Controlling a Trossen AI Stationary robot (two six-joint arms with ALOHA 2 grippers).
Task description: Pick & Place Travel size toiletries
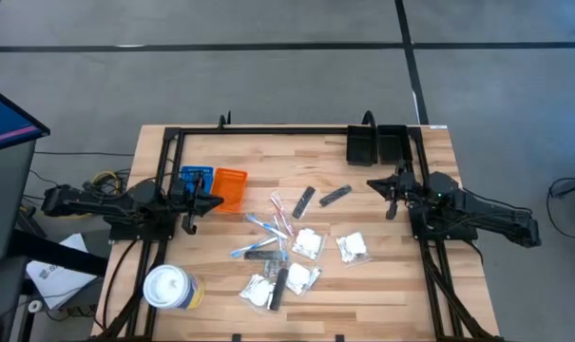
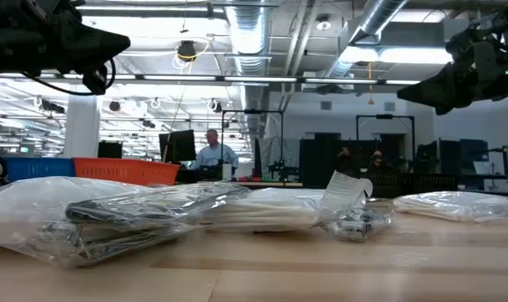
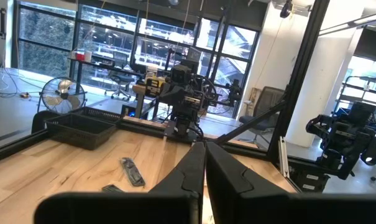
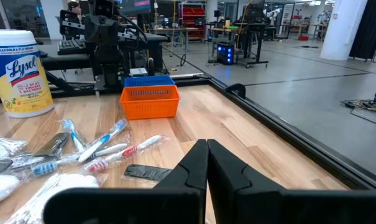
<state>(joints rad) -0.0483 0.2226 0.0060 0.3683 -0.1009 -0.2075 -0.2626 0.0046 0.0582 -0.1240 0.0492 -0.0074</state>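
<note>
The travel size toiletries lie spread over the middle of the table: clear packets with white contents (image 1: 308, 243), thin blue, pink and white toothbrush sticks (image 1: 268, 228) and flat dark grey sticks (image 1: 304, 200). My left gripper (image 1: 219, 201) hangs shut above the table's left side, by the trays. My right gripper (image 1: 371, 184) hangs shut above the right side. Both are well clear of the items. In the right wrist view the sticks (image 4: 107, 144) lie ahead of the shut fingers (image 4: 207, 163).
A blue tray (image 1: 194, 180) and an orange tray (image 1: 230, 188) stand at the left. Two black bins (image 1: 377, 144) sit at the far right corner. A big white lidded wipes tub (image 1: 168, 287) stands near the front left. A black frame rail (image 1: 287, 129) borders the table.
</note>
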